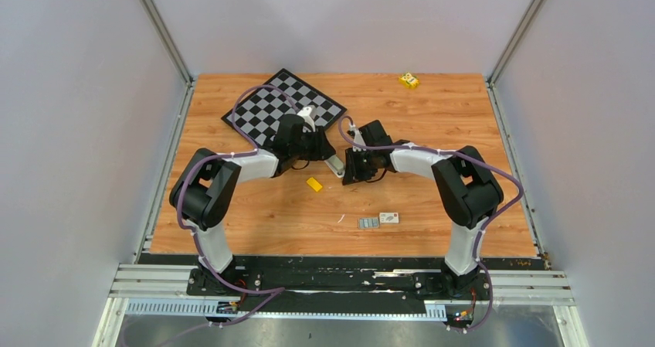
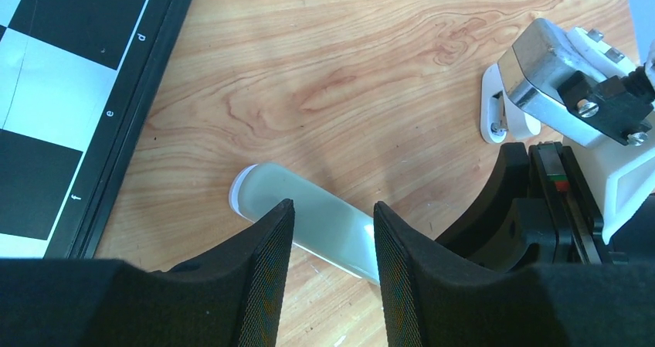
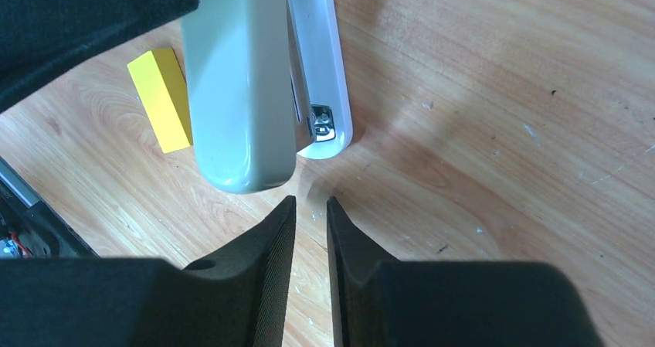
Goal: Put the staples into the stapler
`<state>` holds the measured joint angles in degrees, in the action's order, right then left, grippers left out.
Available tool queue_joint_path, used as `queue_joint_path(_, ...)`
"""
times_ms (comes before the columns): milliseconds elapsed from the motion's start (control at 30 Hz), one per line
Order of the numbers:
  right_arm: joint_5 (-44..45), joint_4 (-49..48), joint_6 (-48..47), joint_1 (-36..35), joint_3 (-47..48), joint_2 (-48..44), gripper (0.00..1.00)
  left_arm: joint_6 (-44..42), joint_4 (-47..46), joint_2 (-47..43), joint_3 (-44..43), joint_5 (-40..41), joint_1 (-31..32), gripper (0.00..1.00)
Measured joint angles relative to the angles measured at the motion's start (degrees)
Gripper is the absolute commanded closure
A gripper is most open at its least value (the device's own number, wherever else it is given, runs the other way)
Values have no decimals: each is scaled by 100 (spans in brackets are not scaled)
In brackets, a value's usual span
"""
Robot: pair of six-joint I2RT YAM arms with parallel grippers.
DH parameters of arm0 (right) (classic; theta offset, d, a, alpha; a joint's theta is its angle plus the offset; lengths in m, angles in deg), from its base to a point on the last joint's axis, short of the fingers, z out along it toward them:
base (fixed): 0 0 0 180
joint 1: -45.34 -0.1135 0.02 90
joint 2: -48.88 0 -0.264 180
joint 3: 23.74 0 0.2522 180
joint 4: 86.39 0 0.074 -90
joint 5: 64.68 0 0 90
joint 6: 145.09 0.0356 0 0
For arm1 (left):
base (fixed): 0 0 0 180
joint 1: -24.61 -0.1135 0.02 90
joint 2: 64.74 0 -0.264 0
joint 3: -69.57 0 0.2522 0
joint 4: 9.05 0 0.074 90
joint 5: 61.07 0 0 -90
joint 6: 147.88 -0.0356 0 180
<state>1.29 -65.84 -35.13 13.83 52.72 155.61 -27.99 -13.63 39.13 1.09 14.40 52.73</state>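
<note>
Counts, top view:
- Arms: 2.
- Stapler: 1.
- Yellow pieces: 2.
- White box: 1.
- Checkered board: 1.
- Staples: 1 small grey cluster; the number of strips in it is too small to tell.

The stapler (image 1: 334, 165) lies mid-table (image 1: 432, 115), between the two grippers. The yellow block (image 1: 313, 183) is just beside it on the near left. In the right wrist view the stapler's grey-olive top sits beside its white base, with a metal part showing between them.

The left gripper (image 2: 334, 208) has its jaws parted, straddling the stapler body, which runs diagonally under the tips. I cannot tell whether the pads press on it or stand clear.

The right gripper (image 3: 310, 200) has its jaws drawn to a narrow slit with nothing in it. The tips are just short of the stapler's rounded end and do not touch it.

The staples (image 1: 368, 222) lie on the table, near and right of centre, well apart from the stapler. They are just beside the white box (image 1: 389, 218), on its left.

The second yellow piece (image 1: 408, 79) sits near the far edge, a bit right of centre. The checkered board (image 1: 282, 103) is far left of centre, partly under the left arm.
</note>
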Motion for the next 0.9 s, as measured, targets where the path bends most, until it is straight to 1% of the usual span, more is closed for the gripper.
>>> queue_joint_path(233,223,170,-81,4,-44,-197,70,-68,227,-15,-101,24,4,54)
queue_joint_path(367,374,361,-157,9,-42,-507,68,-85,588,-140,-144,28,9,54)
queue_joint_path(467,411,431,-184,15,20,-732,63,-101,951,-205,-144,35,33,53)
queue_joint_path(567,409,420,-168,26,184,-750,59,-103,1123,-208,-144,66,48,54)
queue_joint_path(800,404,398,-46,31,435,-651,59,-111,1117,-210,-151,81,48,53)
queue_joint_path(900,404,376,-24,31,599,-433,63,-107,1113,-205,-151,81,48,53)
